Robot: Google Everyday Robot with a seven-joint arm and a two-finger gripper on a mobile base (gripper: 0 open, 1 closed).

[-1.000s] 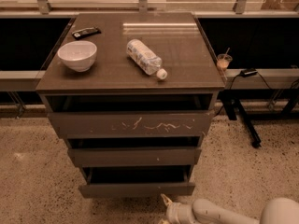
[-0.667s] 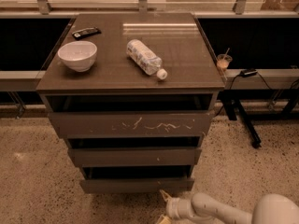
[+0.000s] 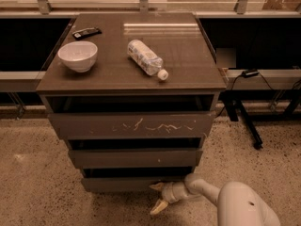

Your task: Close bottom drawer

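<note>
The bottom drawer [image 3: 127, 183] is the narrowest of three dark wooden drawers in a low cabinet, with a plain flat front. It stands only slightly out, with a thin dark gap above its front. My gripper [image 3: 158, 197] is low at the drawer's right end, its pale fingers spread open. The upper fingertip [image 3: 156, 186] touches or nearly touches the drawer front; the lower fingertip [image 3: 158, 207] hangs just above the floor. The white arm [image 3: 235, 206] reaches in from the lower right.
The widest drawer [image 3: 134, 125] with pale scratches and the middle drawer [image 3: 136, 157] stand partly out above. On the cabinet top [image 3: 188, 55] lie a white bowl [image 3: 77, 56], a plastic bottle [image 3: 146, 60] and a black-wrapped snack bar. A black stand leg [image 3: 247, 126] and a cable are at right. The floor is speckled.
The bottom drawer has slid inward, so less of its dark opening shows. My gripper has moved forward with it, towards the cabinet.
</note>
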